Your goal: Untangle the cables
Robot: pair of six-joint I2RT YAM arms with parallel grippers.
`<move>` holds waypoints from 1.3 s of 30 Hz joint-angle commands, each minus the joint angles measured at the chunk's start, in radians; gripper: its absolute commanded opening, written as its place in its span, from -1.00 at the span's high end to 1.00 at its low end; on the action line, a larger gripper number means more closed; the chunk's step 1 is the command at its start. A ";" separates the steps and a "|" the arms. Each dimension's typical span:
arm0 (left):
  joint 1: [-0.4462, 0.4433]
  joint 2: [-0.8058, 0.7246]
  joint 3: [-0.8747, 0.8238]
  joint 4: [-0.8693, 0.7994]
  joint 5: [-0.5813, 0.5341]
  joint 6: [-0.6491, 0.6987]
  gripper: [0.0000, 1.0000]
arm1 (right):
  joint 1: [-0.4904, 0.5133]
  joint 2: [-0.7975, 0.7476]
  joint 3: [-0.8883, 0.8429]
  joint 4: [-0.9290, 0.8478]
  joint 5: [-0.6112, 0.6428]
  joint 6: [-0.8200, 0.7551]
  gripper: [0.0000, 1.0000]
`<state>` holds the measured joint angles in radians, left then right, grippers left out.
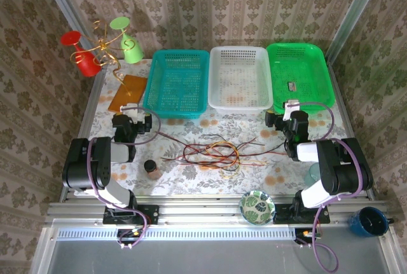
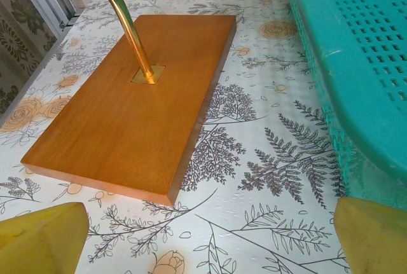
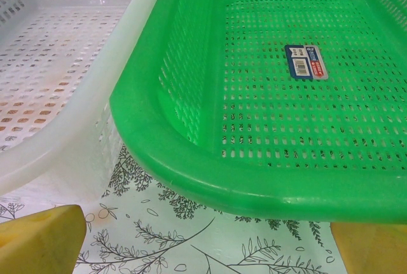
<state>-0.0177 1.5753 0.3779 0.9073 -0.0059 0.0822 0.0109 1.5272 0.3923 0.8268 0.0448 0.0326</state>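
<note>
Where the cables (image 1: 213,152) lie: between our hands, running left-right.
Left hand (image 2: 206,242): wide open, empty.
Right hand (image 3: 206,239): likewise; neither clearly nearer.

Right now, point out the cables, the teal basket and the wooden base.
cables (image 1: 213,153), top view, middle of the tangle.
teal basket (image 2: 324,51), left wrist view, near rim.
wooden base (image 2: 127,128), left wrist view, top face.

You can read no words anywhere; blue-and-white barcode sticker (image 3: 306,61) on green basket (image 3: 254,194) floor, toward one o'clock, print too small
</note>
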 commanded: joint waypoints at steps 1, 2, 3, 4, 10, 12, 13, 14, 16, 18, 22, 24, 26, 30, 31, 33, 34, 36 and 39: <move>0.006 -0.018 0.017 0.006 0.011 -0.016 -1.00 | -0.002 0.004 0.016 0.028 -0.010 0.000 -1.00; 0.007 -0.019 0.015 0.008 0.012 -0.016 -1.00 | -0.002 0.004 0.016 0.029 -0.010 0.000 -1.00; 0.008 -0.019 0.014 0.013 0.014 -0.016 -1.00 | -0.002 0.001 0.013 0.033 -0.010 -0.001 -1.00; 0.008 -0.020 0.007 0.025 0.014 -0.017 -1.00 | 0.000 0.000 0.006 0.041 -0.014 -0.002 -1.00; 0.006 -0.019 -0.139 0.302 0.037 -0.007 -1.00 | 0.006 -0.025 -0.069 0.160 -0.032 -0.018 -1.00; 0.006 -0.022 -0.169 0.362 0.037 -0.008 -1.00 | 0.020 -0.042 -0.079 0.163 -0.033 -0.034 -1.00; 0.006 -0.029 -0.176 0.370 0.037 -0.009 -1.00 | 0.031 -0.055 -0.079 0.154 -0.031 -0.049 -1.00; 0.005 -0.046 -0.179 0.361 0.034 -0.009 -1.00 | 0.044 -0.072 -0.082 0.143 -0.027 -0.067 -1.00; 0.006 -0.089 -0.184 0.328 0.034 -0.011 -1.00 | 0.068 -0.108 -0.089 0.127 -0.010 -0.091 -1.00; 0.006 -0.146 -0.188 0.285 0.020 -0.015 -1.00 | 0.082 -0.159 -0.088 0.075 -0.004 -0.099 -1.00; 0.006 -0.271 -0.180 0.141 0.012 -0.002 -1.00 | 0.097 -0.259 -0.069 -0.065 0.015 -0.074 -1.00; 0.003 -0.339 -0.179 0.080 0.005 0.008 -1.00 | 0.112 -0.291 -0.085 -0.081 0.054 -0.052 -1.00; 0.000 -0.408 -0.167 0.003 -0.022 0.011 -1.00 | 0.120 -0.323 -0.073 -0.162 0.115 -0.005 -1.00; -0.003 -0.569 -0.090 -0.228 -0.066 0.033 -1.00 | 0.144 -0.396 -0.067 -0.311 0.160 0.039 -1.00; -0.006 -0.611 -0.062 -0.309 -0.070 0.033 -1.00 | 0.154 -0.423 -0.066 -0.345 0.175 0.040 -1.00; -0.022 -0.687 -0.013 -0.439 -0.090 0.018 -1.00 | 0.184 -0.478 -0.050 -0.426 0.215 0.027 -1.00; -0.033 -0.721 0.016 -0.509 -0.096 0.006 -1.00 | 0.205 -0.507 -0.038 -0.480 0.225 0.014 -1.00; -0.063 -0.779 0.071 -0.641 -0.097 -0.012 -0.98 | 0.255 -0.576 -0.018 -0.573 0.262 -0.010 -1.00; -0.123 -0.820 0.167 -0.840 -0.087 -0.095 -0.91 | 0.316 -0.643 0.033 -0.714 0.301 0.019 -1.00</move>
<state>-0.1005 0.7841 0.4717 0.3462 -0.0841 0.0605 0.2901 0.9321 0.3637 0.2882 0.2653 0.0338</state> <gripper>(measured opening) 0.962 0.999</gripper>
